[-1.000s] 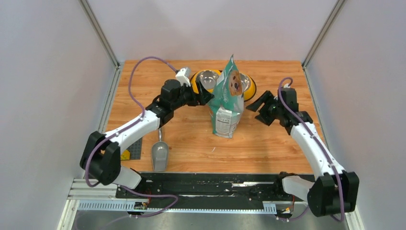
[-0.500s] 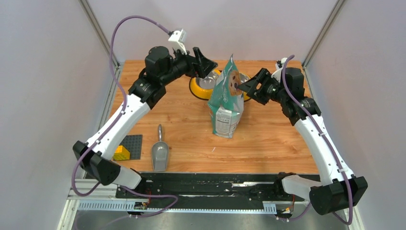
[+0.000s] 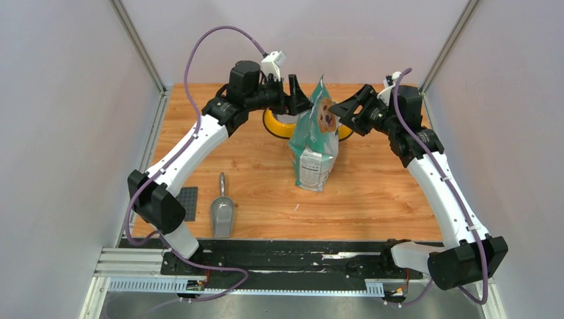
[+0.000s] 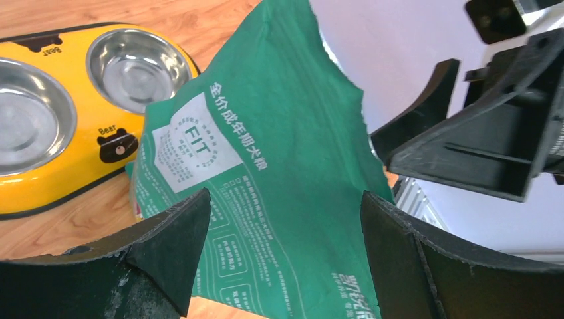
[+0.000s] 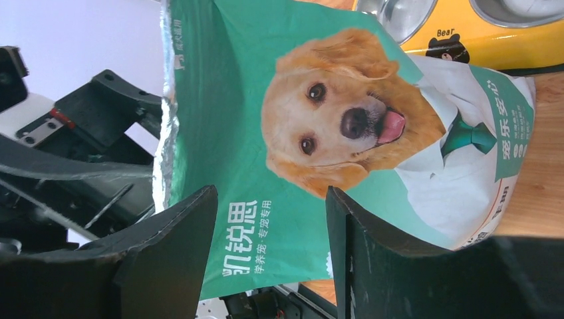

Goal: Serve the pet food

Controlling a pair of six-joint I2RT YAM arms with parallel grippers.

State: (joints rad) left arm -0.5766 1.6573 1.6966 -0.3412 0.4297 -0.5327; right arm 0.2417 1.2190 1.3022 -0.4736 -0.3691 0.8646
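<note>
Pouch-opening step: left end effector (image 3: 297,98) and right end effector (image 3: 344,110) both released, flanking pouch (image 3: 314,143) top at upper centre; next, each likely pinches one rim.

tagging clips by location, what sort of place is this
Likely a robot test cell: plain white walls around a wooden table, two arms bolted at its edge, a dog-food pouch staged.

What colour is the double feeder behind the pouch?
The feeder is yellow with small black bear prints; the left wrist view shows it best.
</note>
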